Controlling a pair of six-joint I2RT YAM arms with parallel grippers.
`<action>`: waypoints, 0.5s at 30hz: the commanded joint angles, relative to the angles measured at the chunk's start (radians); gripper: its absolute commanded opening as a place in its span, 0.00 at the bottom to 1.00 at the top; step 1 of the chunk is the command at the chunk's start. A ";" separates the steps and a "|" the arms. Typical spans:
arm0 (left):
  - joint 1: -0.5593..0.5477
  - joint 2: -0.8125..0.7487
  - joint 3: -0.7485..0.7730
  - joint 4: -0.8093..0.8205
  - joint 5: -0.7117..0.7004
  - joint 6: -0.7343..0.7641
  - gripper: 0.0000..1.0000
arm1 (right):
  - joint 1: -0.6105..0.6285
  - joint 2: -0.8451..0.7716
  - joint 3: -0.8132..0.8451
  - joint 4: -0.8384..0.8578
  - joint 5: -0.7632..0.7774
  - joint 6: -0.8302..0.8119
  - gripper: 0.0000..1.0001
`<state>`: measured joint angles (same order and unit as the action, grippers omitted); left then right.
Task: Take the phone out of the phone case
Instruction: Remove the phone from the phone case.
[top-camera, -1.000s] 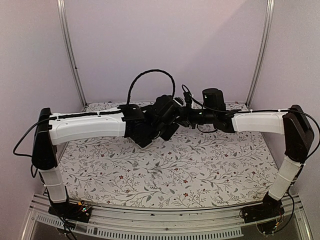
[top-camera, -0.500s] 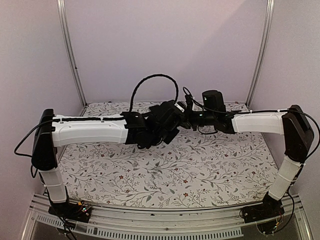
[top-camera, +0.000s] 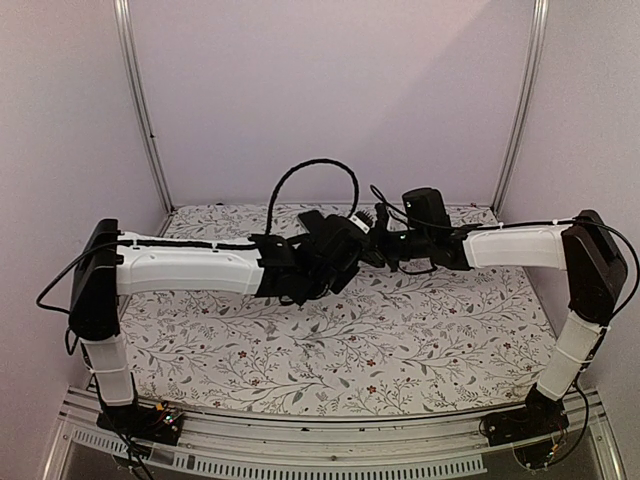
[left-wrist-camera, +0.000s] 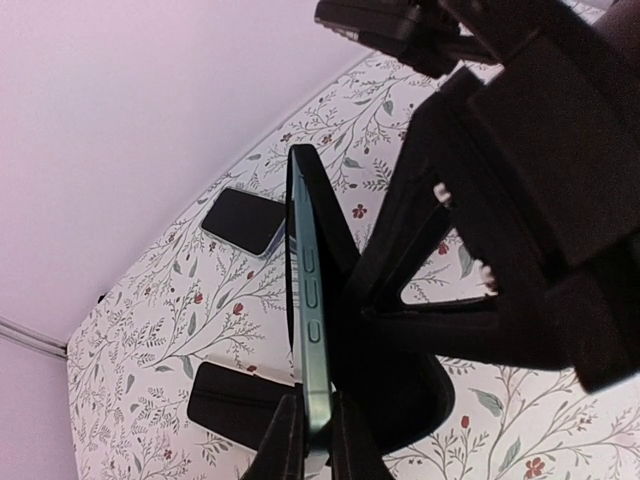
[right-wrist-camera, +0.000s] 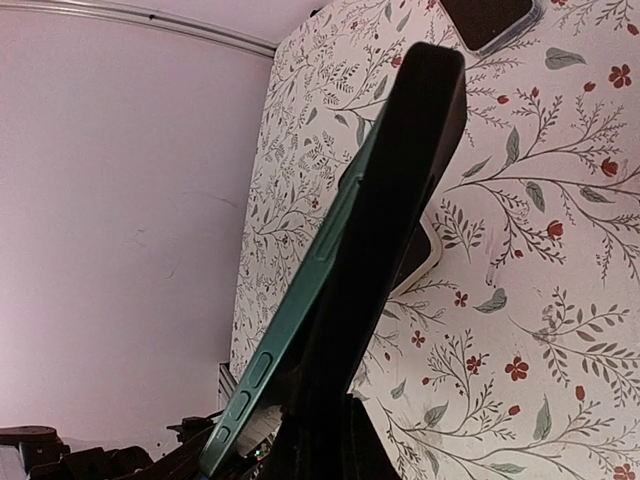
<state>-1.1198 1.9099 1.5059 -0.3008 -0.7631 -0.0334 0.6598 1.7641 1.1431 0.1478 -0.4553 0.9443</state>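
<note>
Both arms meet above the middle of the table. A dark green phone (left-wrist-camera: 305, 300) stands edge-on with its side buttons showing, partly seated in a black phone case (right-wrist-camera: 410, 170). In the left wrist view my left gripper (left-wrist-camera: 311, 405) is shut on the phone's bare green edge. My right gripper (right-wrist-camera: 321, 405) is shut on the black case, and the phone (right-wrist-camera: 330, 250) lies along the case's left side. From the top camera the left gripper (top-camera: 335, 252) and right gripper (top-camera: 366, 240) form one dark cluster that hides the phone.
Another phone in a clear case (left-wrist-camera: 243, 222) lies flat on the floral tablecloth (left-wrist-camera: 160, 330). A flat black object (left-wrist-camera: 235, 405) lies on the cloth below the held phone. Metal frame posts (top-camera: 140, 110) stand at the back corners.
My left gripper has closed from open onto the phone's edge. The left arm has lowered slightly. The right arm has also lowered slightly.
</note>
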 joint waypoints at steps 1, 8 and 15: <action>0.009 0.000 -0.009 0.092 0.036 -0.039 0.00 | 0.009 -0.027 0.001 0.038 -0.009 -0.015 0.00; 0.021 -0.047 -0.053 0.115 0.072 -0.078 0.00 | 0.008 -0.012 0.003 -0.004 0.019 -0.031 0.00; 0.033 -0.092 -0.068 0.120 0.094 -0.111 0.00 | 0.007 -0.018 0.009 -0.059 0.078 -0.072 0.00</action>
<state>-1.1065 1.8946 1.4467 -0.2459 -0.6994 -0.0879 0.6609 1.7641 1.1431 0.0685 -0.4175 0.9215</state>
